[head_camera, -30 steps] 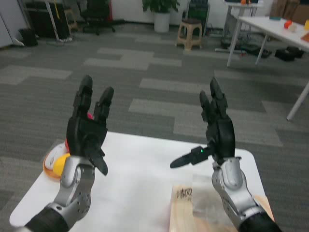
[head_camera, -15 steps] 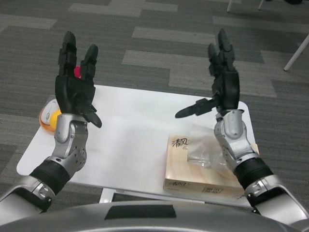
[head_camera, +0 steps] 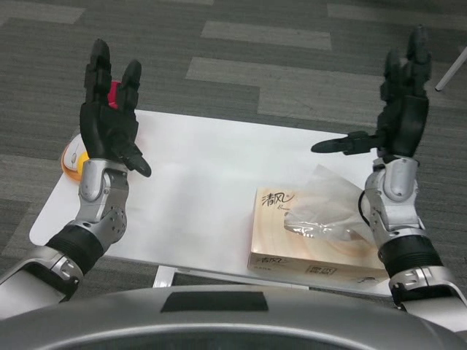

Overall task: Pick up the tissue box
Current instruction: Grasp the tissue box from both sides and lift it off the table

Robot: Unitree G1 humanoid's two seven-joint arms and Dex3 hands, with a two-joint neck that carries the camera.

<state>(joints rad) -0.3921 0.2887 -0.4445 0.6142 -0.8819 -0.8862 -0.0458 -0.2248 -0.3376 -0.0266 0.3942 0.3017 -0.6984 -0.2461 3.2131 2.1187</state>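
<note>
Grey carpet (head_camera: 241,80) in darker and lighter rectangular tiles filled the floor behind a white table (head_camera: 197,189), whose top was smooth, matte and rounded at the corners. On the table's near right part lay the tissue box (head_camera: 306,248), a flat rectangular carton printed in a pale wood-grain pattern, with dark characters at its upper left corner. A thin, crinkled white tissue (head_camera: 325,208) stood out of its top opening, half translucent and folded at sharp angles. At the table's far left edge sat a round orange-rimmed object (head_camera: 73,162) with a yellow ball-like shape in it, partly hidden by the left forearm; what it was could not be told. A small pink-red thing (head_camera: 113,95) showed between the fingers of the left hand, behind it and mostly covered.

The left hand (head_camera: 109,124), black and jointed on a silver forearm, was raised above the table's left side, palm toward the middle, fingers upright and spread with the thumb jutting out; it held nothing and touched nothing. The right hand (head_camera: 398,117) was likewise lifted beyond the table's right end, fingers pointing up and apart, thumb stretched toward the left, empty. Its silver forearm rose just beside the right end of the box, well above the tabletop. Neither hand was in contact with the box.
</note>
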